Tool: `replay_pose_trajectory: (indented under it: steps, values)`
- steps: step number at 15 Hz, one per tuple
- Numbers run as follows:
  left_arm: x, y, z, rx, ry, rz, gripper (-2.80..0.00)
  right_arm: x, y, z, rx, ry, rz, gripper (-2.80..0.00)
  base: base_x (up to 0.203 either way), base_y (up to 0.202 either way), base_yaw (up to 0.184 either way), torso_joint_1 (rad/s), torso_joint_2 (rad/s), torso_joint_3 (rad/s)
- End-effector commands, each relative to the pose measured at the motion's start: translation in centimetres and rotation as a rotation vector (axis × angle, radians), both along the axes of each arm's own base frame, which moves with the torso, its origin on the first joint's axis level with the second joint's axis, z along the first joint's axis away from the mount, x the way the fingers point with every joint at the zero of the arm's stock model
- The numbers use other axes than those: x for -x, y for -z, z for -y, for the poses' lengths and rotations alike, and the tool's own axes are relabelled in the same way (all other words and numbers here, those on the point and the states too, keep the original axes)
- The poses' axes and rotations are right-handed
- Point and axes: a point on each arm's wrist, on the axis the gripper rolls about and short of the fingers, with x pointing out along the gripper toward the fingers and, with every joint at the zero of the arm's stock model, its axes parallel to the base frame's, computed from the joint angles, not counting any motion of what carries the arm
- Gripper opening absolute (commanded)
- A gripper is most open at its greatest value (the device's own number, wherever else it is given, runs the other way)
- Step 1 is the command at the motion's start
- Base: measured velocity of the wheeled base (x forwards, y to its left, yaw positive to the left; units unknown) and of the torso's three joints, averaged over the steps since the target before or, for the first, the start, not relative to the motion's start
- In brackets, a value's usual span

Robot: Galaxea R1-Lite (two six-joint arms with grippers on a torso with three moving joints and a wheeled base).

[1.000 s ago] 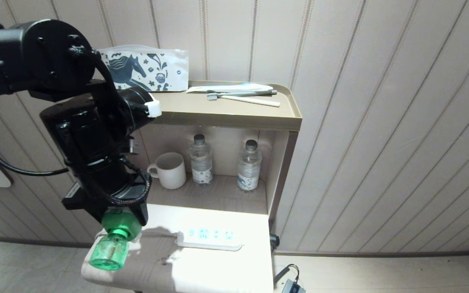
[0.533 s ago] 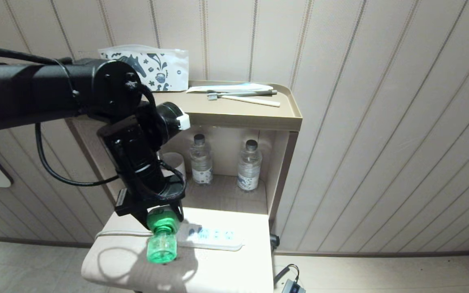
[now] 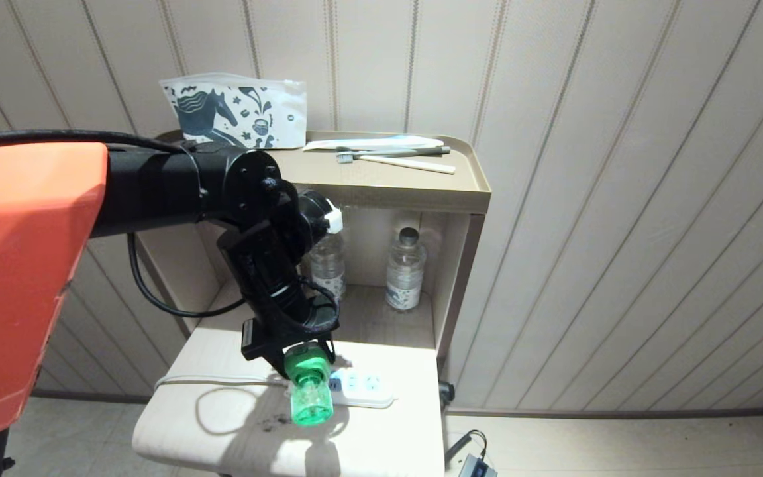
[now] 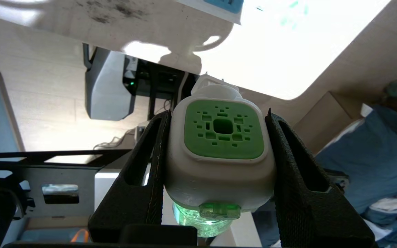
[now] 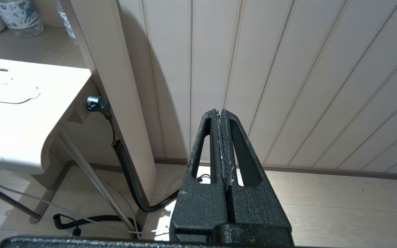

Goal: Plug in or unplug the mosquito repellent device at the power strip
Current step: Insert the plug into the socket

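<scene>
Left jaws clamping green-and-white mosquito repellent device (image 3: pixel 308 387), translucent bottle

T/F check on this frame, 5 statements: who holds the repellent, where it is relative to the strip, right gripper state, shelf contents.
1. The left gripper is shut on the mosquito repellent device. True.
2. The device is already seated in the power strip. False: it hangs tilted over the strip's left end, still in the grip.
3. The right gripper is open. False: its fingers are pressed together, holding nothing, off to the side by the wall.
4. Two water bottles stand in the shelf niche. True.
5. A toothbrush lies on the top shelf. True.
</scene>
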Motion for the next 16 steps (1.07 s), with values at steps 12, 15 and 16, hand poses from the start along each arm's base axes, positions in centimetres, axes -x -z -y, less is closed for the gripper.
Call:
replay_pose_trajectory:
  steps: [12,15,16]
  values:
    - [-2.1,4.0,1.4,-0.026,-0.010,-0.015,-2.80,0.0,0.0,0.0,0.001,0.000,0.000,-2.80,0.000,0.000,0.000,0.000,0.00,0.000]
    - [-2.5,4.1,1.7,-0.024,-0.012,0.016,-2.80,0.0,0.0,0.0,0.001,0.000,0.000,-2.80,0.000,0.000,0.000,0.000,0.00,0.000]
    - [-2.7,4.2,1.8,-0.026,-0.020,0.033,-2.80,0.0,0.0,0.0,-0.001,0.000,-0.001,-2.80,0.000,0.000,0.000,0.000,0.00,0.000]
